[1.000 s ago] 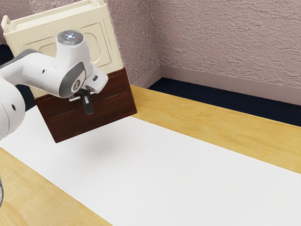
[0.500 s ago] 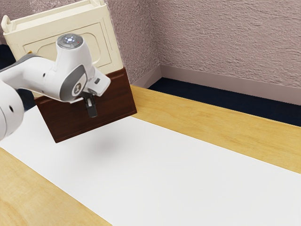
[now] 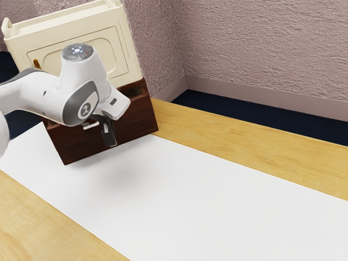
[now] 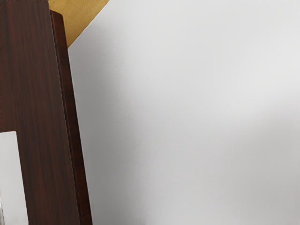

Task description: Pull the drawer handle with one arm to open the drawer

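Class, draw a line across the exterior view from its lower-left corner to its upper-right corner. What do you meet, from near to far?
Near strip of wood → white sheet → far strip of wood → dark blue floor → baseboard → textured wall

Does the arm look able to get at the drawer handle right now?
Likely yes: the tool is right by the handle on the drawer, with nothing seen between them.
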